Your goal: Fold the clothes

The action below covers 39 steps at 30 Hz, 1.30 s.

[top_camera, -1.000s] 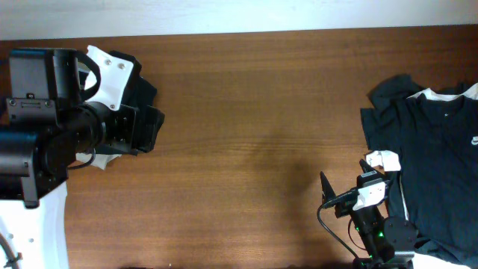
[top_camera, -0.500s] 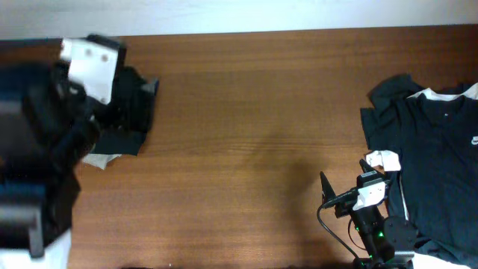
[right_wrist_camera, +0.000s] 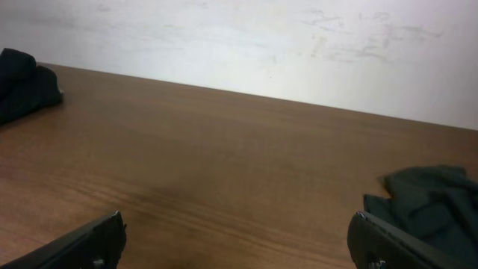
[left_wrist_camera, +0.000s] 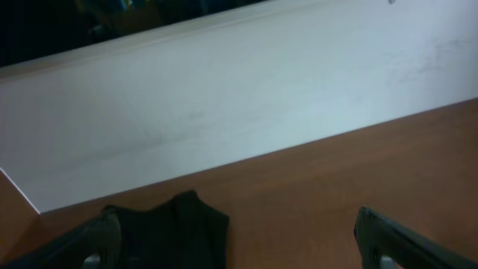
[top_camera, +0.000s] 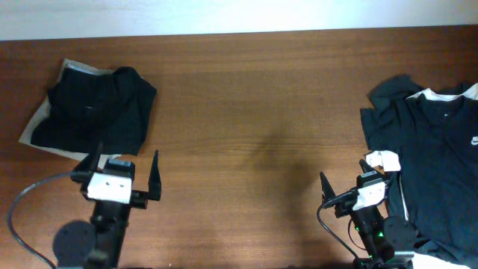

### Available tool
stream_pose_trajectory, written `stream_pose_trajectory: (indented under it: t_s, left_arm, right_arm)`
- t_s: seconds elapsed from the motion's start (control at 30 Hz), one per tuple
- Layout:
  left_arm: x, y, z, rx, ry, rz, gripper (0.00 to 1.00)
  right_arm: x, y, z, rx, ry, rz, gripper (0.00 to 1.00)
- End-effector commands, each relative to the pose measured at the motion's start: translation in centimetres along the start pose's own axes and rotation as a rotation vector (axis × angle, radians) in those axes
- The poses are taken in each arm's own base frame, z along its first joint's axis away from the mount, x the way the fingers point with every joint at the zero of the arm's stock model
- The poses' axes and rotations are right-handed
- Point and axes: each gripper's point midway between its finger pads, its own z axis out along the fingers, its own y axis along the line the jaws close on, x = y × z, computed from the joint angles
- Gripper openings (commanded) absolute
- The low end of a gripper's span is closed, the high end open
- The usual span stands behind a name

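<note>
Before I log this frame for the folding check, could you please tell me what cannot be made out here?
1. Black shirt: overhead, cut off by the right edge.
2. Its white logo: overhead, too small to read.
3. Pale layer under the folded black garment: overhead, mostly covered by that garment.
4. The folded black garment again: left wrist, blurred and cut by the bottom edge.

The overhead view looks straight down from well above on part of the brown wooden table (top_camera: 254,112). The left wrist view sits fairly high at the near left, well over the tabletop, facing the far white wall (left_wrist_camera: 224,97). The right wrist view sits lower at the near right, facing far across the table. All three share the folded black garment (top_camera: 93,112) at far left. Overhead and right wrist share the black shirt with white collar trim (top_camera: 433,149).
</note>
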Motion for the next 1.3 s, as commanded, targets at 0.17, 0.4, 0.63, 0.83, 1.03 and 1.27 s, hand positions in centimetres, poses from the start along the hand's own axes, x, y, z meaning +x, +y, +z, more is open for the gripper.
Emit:
stream_pose_trajectory:
  t_s: [0.17, 0.4, 0.63, 0.83, 1.03, 1.27]
  left_arm:
    - [9.4, -1.7, -0.6, -0.024, -0.038, 0.002, 0.99]
    - [15.3, -2.9, 1.1, 0.001, 0.04, -0.006, 0.99]
    - [15.3, -2.9, 1.1, 0.0, 0.041, -0.006, 0.99]
    - [15.3, -2.9, 1.1, 0.0, 0.041, -0.006, 0.99]
    - [15.3, -2.9, 1.1, 0.0, 0.041, -0.006, 0.99]
    - [15.3, -2.9, 1.1, 0.0, 0.041, -0.006, 0.99]
  right_arm:
    - [0.2, -0.1, 0.0, 0.001, 0.001, 0.001, 0.99]
    - [0.2, 0.0, 0.0, 0.001, 0.001, 0.001, 0.99]
    - [0.2, 0.0, 0.0, 0.001, 0.001, 0.001, 0.99]
    - [0.2, 0.0, 0.0, 0.001, 0.001, 0.001, 0.99]
    - [0.2, -0.1, 0.0, 0.001, 0.001, 0.001, 0.99]
    - [0.2, -0.1, 0.0, 0.001, 0.001, 0.001, 0.99]
